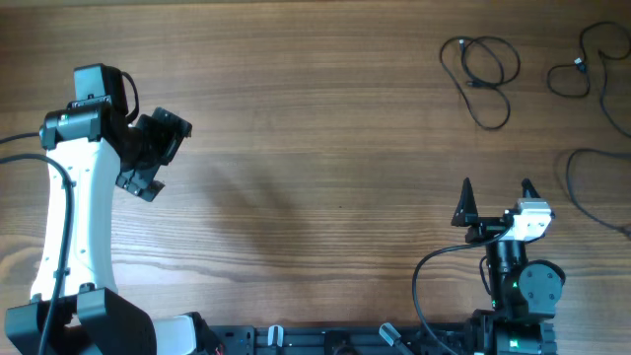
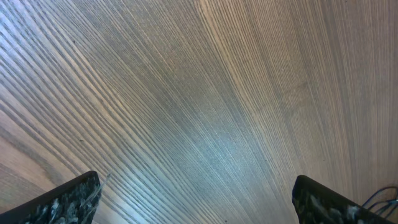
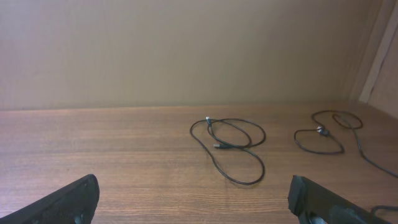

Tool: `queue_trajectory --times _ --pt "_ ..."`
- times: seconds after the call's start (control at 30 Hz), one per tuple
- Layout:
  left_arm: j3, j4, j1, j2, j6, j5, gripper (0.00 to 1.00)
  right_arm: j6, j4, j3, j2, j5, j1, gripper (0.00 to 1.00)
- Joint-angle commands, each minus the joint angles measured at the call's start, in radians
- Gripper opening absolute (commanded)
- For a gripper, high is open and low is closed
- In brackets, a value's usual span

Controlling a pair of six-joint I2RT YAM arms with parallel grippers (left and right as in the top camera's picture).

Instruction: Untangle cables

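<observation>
Far left, overhead: left arm [image 1: 69,197], white and black, with the left gripper [image 1: 163,158] turned toward the middle of the wooden table [image 1: 315,148]. Fingers spread wide, holding nothing. Hangs over bare wood, well apart from every cable. Same from the left wrist: left gripper [image 2: 199,202] with only two dark fingertips [image 2: 68,200] in the lower corners and plain wood grain between them.

Toward the right, near the front edge: right gripper [image 1: 498,197], pointing away from the base toward the far edge. Fingers [image 1: 465,202] set wide apart, nothing between them, touching no wire. From the right wrist: right gripper [image 3: 199,202] well above the table, open wood ahead and a plain beige wall [image 3: 186,50] behind.

Far right corner: the cables, lying flat as three separate pieces.
- Looped cable [image 1: 477,85] [image 3: 219,147]: a few overlapping loops beyond the right gripper and well apart from it, with a small plug inside the loops.
- Second cable [image 1: 579,65] [image 3: 320,130]: just to the right near the table's edge, one small loop with a plug, apart from the looped cable.
- Third cable [image 1: 570,177]: a single curve to the right of the right gripper, running off the right edge; cannot tell where it ends.
</observation>
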Motion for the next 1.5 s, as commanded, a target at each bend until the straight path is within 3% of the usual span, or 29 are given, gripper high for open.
queue_trajectory --times 0.0,0.17,0.23,0.33,0.4,0.63,0.73,0.87,1.07,1.2,1.27,1.47 --pt "0.004 0.0 0.002 -0.009 0.013 -0.006 1.0 -0.019 0.002 -0.001 -0.016 0.017 0.004 1.0" --pt "0.004 0.0 0.002 -0.009 0.012 -0.006 1.0 -0.019 0.002 -0.001 -0.016 0.017 0.004 1.0" --pt "0.004 0.053 0.002 -0.009 -0.043 0.049 1.0 -0.019 0.002 -0.001 -0.016 0.017 0.004 1.0" --pt "0.003 0.129 -0.044 -0.028 0.105 0.118 1.0 -0.019 0.002 -0.001 -0.016 0.017 0.004 1.0" --pt "0.003 0.162 -0.148 -0.106 0.166 0.051 1.0 -0.019 0.002 -0.001 -0.016 0.017 0.004 1.0" --pt "-0.098 0.228 -0.629 -0.628 0.164 -0.246 1.0 -0.019 0.002 -0.001 -0.016 0.017 0.004 1.0" --pt "-0.148 0.142 -0.703 -0.761 0.163 -0.297 1.0 -0.019 0.002 -0.001 -0.016 0.017 0.004 1.0" --pt "-0.147 -0.041 -0.705 -0.813 0.163 -0.269 1.0 -0.019 0.002 -0.001 -0.016 0.017 0.004 1.0" --pt "-0.149 -0.148 -0.703 -0.85 0.163 -0.173 1.0 -0.019 0.002 -0.001 -0.016 0.017 0.004 0.99" --pt "-0.186 -0.143 -0.477 -0.936 0.163 -0.129 1.0 -0.019 0.002 -0.001 -0.016 0.017 0.004 1.0" --pt "-0.269 -0.142 -0.34 -1.06 0.164 -0.072 1.0 -0.019 0.002 -0.001 -0.016 0.017 0.004 1.0" --pt "-0.475 -0.097 -0.213 -1.487 0.185 -0.045 1.0 -0.019 0.002 -0.001 -0.016 0.017 0.004 1.0"
